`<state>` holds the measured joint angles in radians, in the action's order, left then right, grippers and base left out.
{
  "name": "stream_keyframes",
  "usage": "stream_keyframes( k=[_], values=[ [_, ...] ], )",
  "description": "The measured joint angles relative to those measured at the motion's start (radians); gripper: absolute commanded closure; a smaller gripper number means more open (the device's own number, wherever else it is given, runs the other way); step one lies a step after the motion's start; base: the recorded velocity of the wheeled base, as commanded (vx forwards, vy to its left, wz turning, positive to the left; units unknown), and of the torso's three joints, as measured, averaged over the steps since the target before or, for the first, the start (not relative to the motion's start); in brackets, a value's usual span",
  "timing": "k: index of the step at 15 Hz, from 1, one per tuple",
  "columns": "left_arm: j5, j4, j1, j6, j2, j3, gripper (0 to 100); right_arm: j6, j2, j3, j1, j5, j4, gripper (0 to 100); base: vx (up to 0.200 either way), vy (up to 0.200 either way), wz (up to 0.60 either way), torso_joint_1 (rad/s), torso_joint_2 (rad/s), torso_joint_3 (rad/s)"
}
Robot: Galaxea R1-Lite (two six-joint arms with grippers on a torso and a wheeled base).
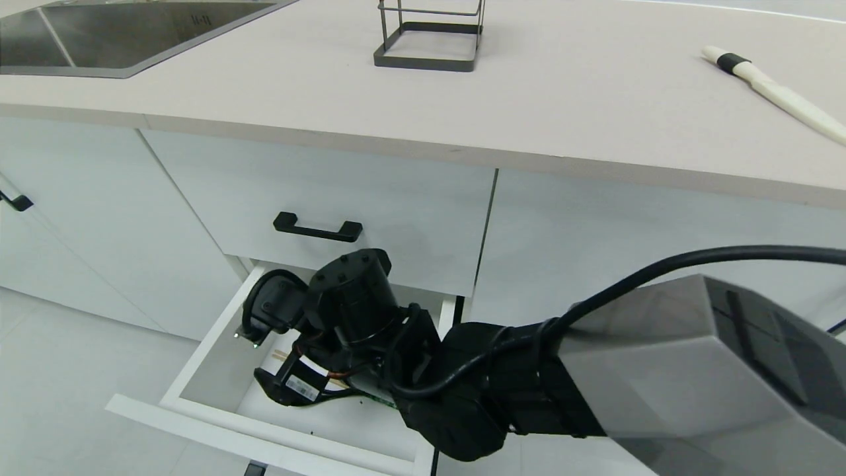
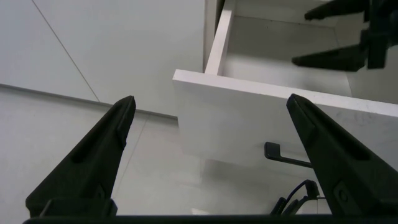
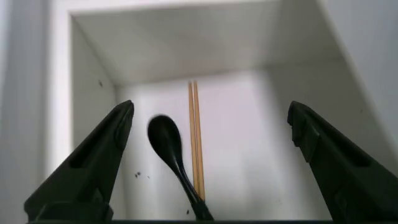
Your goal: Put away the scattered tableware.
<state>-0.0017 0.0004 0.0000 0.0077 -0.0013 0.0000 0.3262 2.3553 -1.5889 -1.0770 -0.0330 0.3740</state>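
Inside the open drawer [image 1: 205,340], my right gripper [image 3: 210,109] hangs with its fingers spread wide and nothing between them, just above the drawer floor. Below it on that floor lie a black spoon [image 3: 168,140] and a pair of wooden chopsticks [image 3: 196,137], side by side and close together, their length running toward the drawer's left side wall. I judge those two pieces to be put away. My left gripper [image 2: 211,99] sits outside the drawer, in front of its front panel and toward its left corner, fingers likewise parted and empty. On the counter [image 1: 595,99] above the drawer and well off to its right rests a long white utensil with a black band [image 1: 780,92], which I take to be the piece left to fetch. A dark wire rack [image 1: 426,63] stands on the counter behind the drawer, with nothing in it that I can see. After that last piece goes in, the drawer would need pushing shut, so I put the job a little past halfway.
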Motion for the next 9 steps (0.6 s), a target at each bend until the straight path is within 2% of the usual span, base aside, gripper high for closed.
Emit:
stream_keyframes(
  k=[3, 6, 8, 9],
  values=[
    [0.000, 0.000, 0.000, 0.000, 0.000, 0.000, 0, -0.012, -0.082, 0.036, -0.021, 0.028, 0.035, 0, 0.000, 0.000, 0.00, 0.000, 0.00, 0.000],
    [0.000, 0.000, 0.000, 0.000, 0.000, 0.000, 0, -0.084, -0.191, 0.145, -0.047, 0.044, 0.087, 0, 0.000, 0.000, 0.00, 0.000, 0.00, 0.000],
    [0.000, 0.000, 0.000, 0.000, 0.000, 0.000, 0, -0.100, -0.278, 0.270, -0.057, 0.043, 0.117, 0, 0.000, 0.000, 0.00, 0.000, 0.00, 0.000],
    [0.000, 0.000, 0.000, 0.000, 0.000, 0.000, 0, -0.108, -0.348, 0.372, -0.061, 0.042, 0.136, 0, 0.000, 0.000, 0.00, 0.000, 0.00, 0.000]
  ],
)
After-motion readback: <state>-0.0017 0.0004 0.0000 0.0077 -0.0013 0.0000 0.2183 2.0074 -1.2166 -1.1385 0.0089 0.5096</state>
